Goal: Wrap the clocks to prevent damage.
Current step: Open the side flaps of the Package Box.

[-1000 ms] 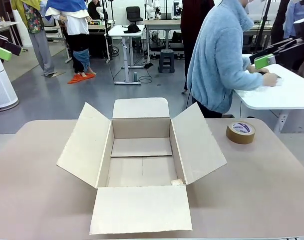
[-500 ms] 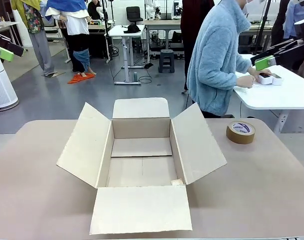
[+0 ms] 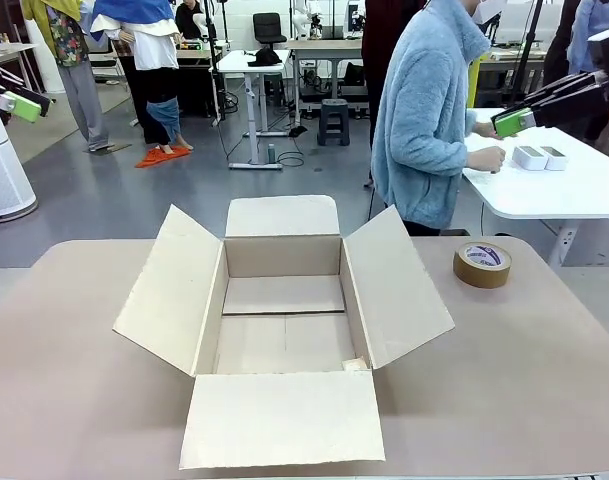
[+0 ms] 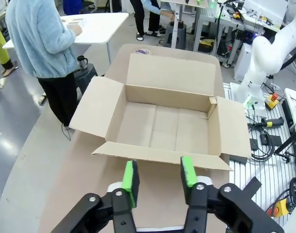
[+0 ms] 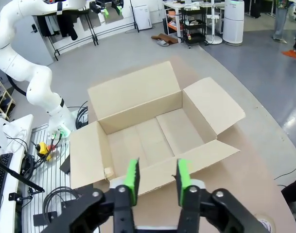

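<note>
No clocks can be made out; two small white box-like things lie on a white side table, too small to identify. An open, empty cardboard box sits mid-table, also seen below both wrists. My left gripper hangs high well to the left of the box, its green pads a narrow gap apart with nothing between them. My right gripper hovers off to the opposite side, with its pads likewise apart and empty. In the front view they sit at the top left and top right.
A roll of brown tape lies on the table right of the box. A person in a light blue fleece stands at the far side, by the side table. The box's flaps lie spread outward.
The person has straightened up from leaning over the side table and set the two small white things down there. Both grippers' green pads have shifted slightly toward the middle.
</note>
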`<state>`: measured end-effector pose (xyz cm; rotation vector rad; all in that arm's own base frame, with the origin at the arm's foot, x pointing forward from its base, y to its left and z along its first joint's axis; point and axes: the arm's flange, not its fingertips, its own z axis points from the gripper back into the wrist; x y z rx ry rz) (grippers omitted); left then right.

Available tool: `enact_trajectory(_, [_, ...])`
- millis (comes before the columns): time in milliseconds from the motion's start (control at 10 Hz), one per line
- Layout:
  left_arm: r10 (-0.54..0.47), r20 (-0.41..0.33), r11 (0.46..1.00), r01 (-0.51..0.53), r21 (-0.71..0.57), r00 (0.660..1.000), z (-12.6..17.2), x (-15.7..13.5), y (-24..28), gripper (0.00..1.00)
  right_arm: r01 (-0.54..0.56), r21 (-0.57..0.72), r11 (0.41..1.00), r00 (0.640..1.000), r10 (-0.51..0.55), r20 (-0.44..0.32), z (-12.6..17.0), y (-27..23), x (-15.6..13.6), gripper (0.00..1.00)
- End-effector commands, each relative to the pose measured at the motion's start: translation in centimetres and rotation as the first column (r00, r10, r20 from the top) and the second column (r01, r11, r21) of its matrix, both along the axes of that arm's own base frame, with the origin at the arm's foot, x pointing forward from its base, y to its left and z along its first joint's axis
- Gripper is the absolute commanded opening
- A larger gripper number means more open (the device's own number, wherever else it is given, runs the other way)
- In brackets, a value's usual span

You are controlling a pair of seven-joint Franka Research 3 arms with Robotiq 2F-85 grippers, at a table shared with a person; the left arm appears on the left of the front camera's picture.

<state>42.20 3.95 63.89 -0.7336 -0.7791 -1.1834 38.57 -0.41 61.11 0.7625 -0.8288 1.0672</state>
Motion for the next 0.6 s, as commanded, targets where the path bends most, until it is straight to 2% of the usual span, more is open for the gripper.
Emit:
enact_trajectory(0, [-0.016, 0.018, 1.000, 0.017, -0.025, 1.000, -0.13, -0.13, 0.09, 0.00, -0.012, -0.004, 1.000, 1.000, 0.012, 0.004, -0.63, -0.15, -0.11, 0.03])
enact_trajectory(100, [-0.015, 0.019, 1.000, 0.015, -0.027, 1.000, -0.13, -0.19, 0.17, 0.00, -0.017, -0.009, 1.000, 1.000, 0.017, 0.002, -0.60, -0.08, -0.14, 0.00])
enact_trajectory(500, [-0.020, 0.015, 0.999, 0.020, -0.033, 1.000, -0.21, -0.21, 0.26, 0.00, -0.023, -0.015, 1.000, 1.000, 0.023, -0.008, -0.64, -0.16, -0.19, 0.00])
